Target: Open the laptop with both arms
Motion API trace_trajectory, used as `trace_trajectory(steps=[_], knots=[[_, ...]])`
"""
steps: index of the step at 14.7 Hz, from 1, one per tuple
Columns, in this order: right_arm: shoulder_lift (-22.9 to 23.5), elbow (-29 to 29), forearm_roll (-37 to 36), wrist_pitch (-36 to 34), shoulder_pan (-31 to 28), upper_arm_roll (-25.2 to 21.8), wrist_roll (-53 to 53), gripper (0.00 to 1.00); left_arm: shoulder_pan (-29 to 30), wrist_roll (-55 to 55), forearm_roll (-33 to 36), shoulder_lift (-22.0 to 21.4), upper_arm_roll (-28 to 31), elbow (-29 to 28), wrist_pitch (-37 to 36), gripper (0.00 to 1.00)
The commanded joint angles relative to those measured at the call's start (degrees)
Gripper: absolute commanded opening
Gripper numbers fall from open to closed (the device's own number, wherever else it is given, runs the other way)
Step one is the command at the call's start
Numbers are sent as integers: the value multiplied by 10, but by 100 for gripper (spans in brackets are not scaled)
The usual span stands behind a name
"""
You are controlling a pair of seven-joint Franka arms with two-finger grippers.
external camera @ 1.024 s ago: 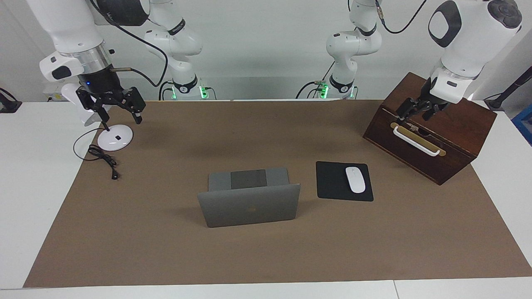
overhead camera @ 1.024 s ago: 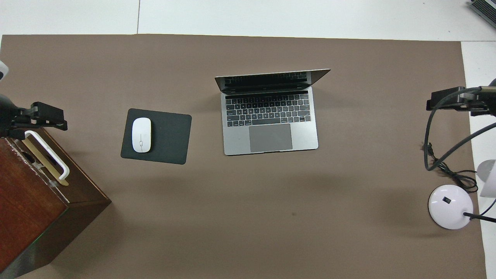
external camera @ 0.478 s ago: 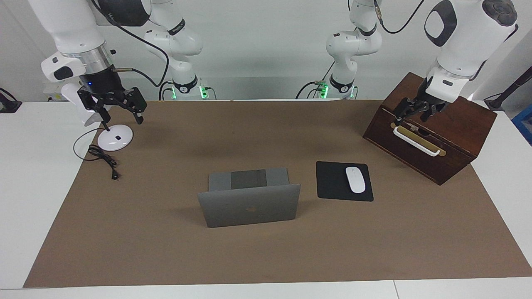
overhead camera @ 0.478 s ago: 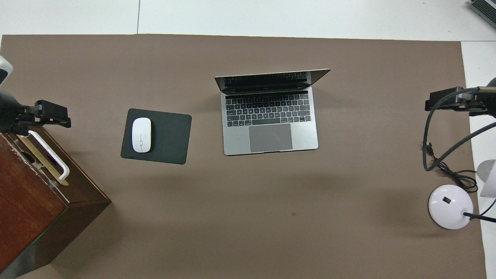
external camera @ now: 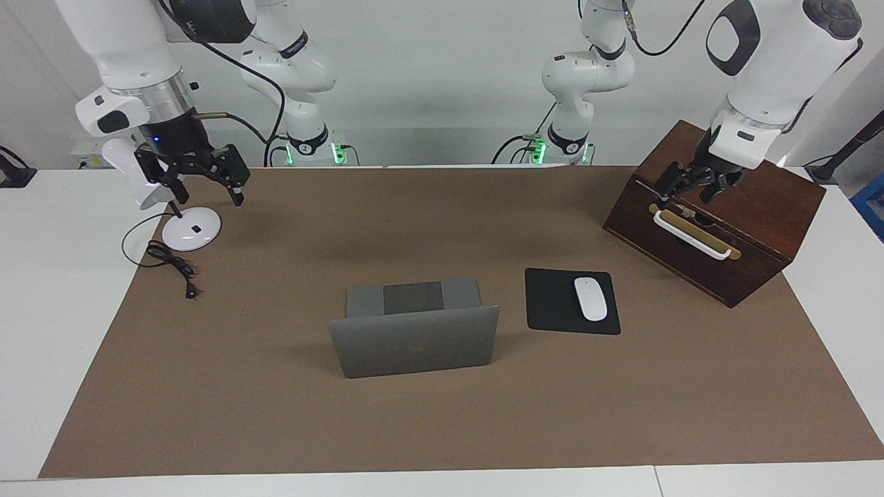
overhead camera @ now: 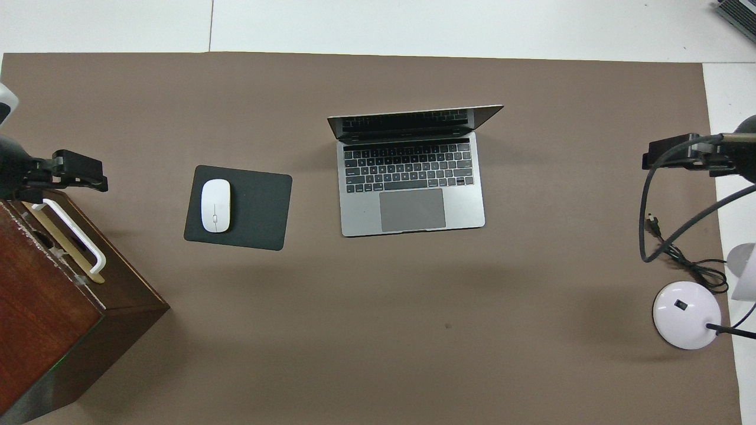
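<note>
1. The laptop (external camera: pixel 413 330) stands on the brown mat in the middle of the bench (external camera: pixel 41 290), its lid already raised and its keyboard facing the robots; the dark logo on the lid shows in the facing view.
2. Beside it, toward the left arm's end, a white mouse (external camera: pixel 590 298) lies on a black mouse pad (external camera: pixel 552 301).
3. The left gripper (external camera: pixel 690 185) hangs over the white handle of the wooden box (external camera: pixel 760 207), well apart from the laptop. Its jaws stand wide open.
4. The right gripper (external camera: pixel 204 181) hangs over the mat's edge next to the white lamp base (external camera: pixel 191 228); its jaws stand spread apart and hold nothing.
5. Judged from the raised lid, the opening looks done and this is the closing step, with both arms clear of the laptop.
6. The next move probably calls only for the arms to settle at rest, keeping clear of the lamp cable (external camera: pixel 173 266) and box handle.
</note>
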Motion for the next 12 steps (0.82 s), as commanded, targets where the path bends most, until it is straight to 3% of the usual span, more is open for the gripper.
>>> trace_trajectory(steps=[1,12], knots=[[-4,-5,15,1,4,-8,3,100,1,7,3,5,-6,30,-39,100],[-3,-5,16,2,-1,-14,3,100,2,6,8,12,-9,29,-19,100]])
